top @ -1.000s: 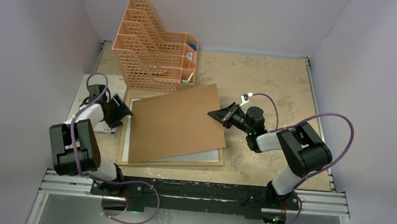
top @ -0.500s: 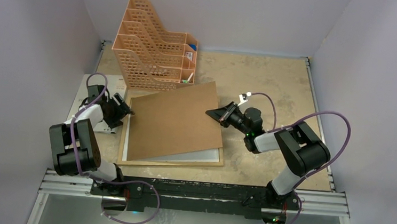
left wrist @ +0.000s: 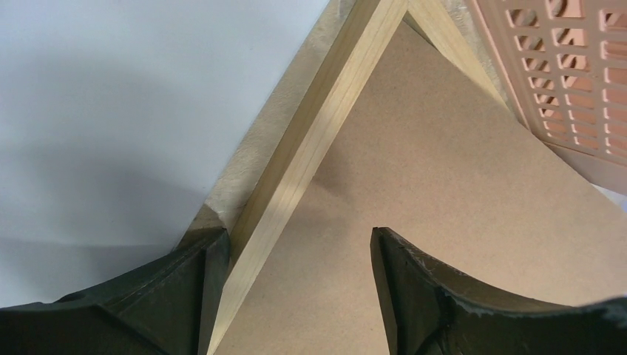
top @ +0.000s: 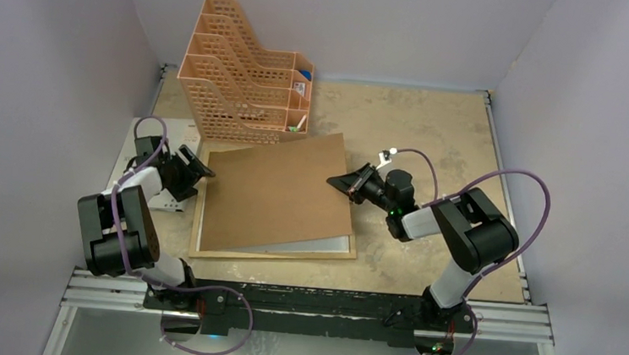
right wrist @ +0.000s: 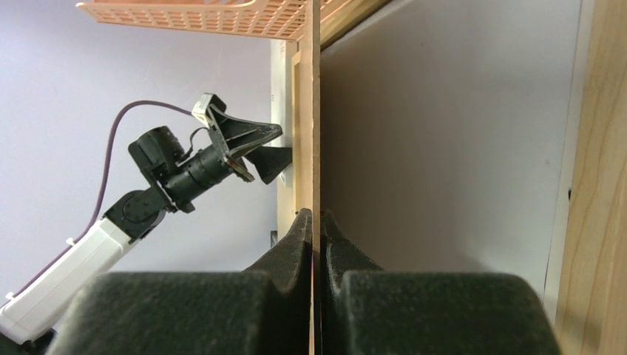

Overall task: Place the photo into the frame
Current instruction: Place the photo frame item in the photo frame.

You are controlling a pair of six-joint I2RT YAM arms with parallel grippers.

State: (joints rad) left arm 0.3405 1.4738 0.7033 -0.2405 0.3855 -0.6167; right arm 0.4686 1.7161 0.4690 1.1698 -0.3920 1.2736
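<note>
Step in hand: the board is being laid over the frame, judged to be the closing of the back.
Right end effector: clamped on the board's right edge, which is held lifted off the frame.
Left end effector: fingers spread wide and nothing gripped; the frame's left rail runs between them, with the board lying just inside it.
Photo: a pale sheet is seen inside the frame, under the board at the near side. It is taken to be the photo lying face down; no print can be made out.
Board fit: the board is turned out of square with the frame, on the surface.
Doing it well: the board should be rotated square first, its left edge seated against the inside of the rail, and the right edge then lowered slowly.
Risk: the photo could be dragged out of place if the board is slid while touching it.
</note>
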